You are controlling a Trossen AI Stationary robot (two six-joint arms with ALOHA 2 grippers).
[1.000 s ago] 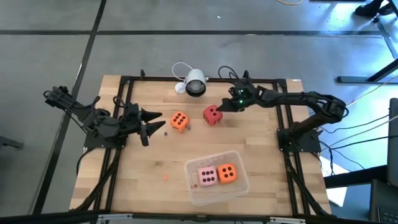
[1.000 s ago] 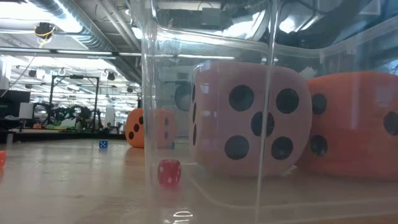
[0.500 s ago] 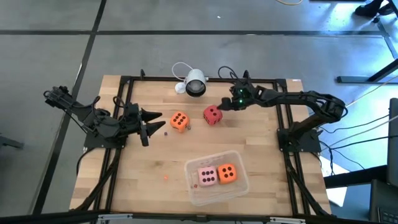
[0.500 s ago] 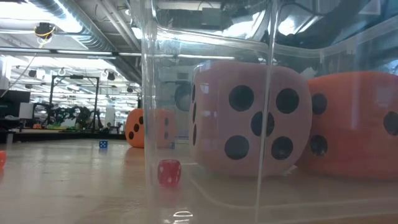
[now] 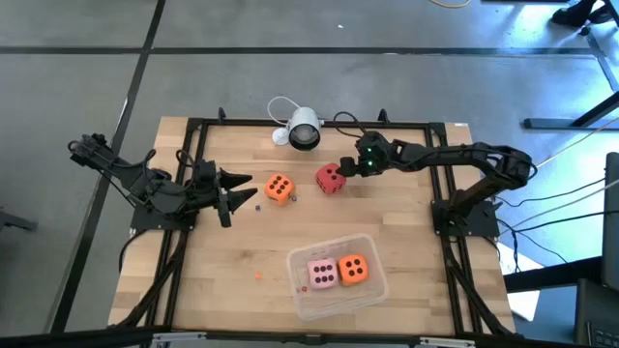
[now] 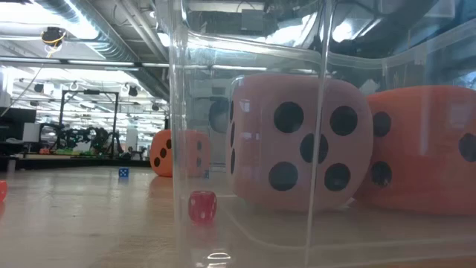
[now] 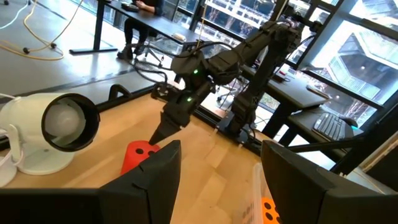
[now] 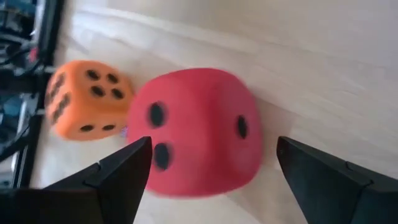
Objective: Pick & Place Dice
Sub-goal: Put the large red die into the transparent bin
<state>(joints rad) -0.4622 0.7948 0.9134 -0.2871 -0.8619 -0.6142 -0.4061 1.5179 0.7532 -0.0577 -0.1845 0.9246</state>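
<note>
Dice in four places: red die point(image 5: 330, 178) on the bare counter point(image 5: 213, 271) near mid-back, orange die point(image 5: 279, 188) just beside it toward the left arm, pale pink die point(image 5: 321, 274) and second orange die point(image 5: 353, 269) side by side inside the clear tub point(image 5: 302, 298) near the front edge. Right gripper point(image 5: 346, 169) spread wide, low over the counter, just beside the red die, apart from it. Left gripper point(image 5: 237, 191) parted too, empty, near the first orange die. From table height, tub wall filling most of the frame, pink die whole and orange die cut off behind it, red die hidden, neither gripper seen. Tiny red cube point(image 6: 201, 205) and tiny blue cube point(image 6: 123, 173) on the wood, pips too small to count. White round camera point(image 5: 304, 129) with cable at the back edge. Person at a desk point(image 7: 142, 7) far off, mostly cropped. No readable writing anywhere.
</note>
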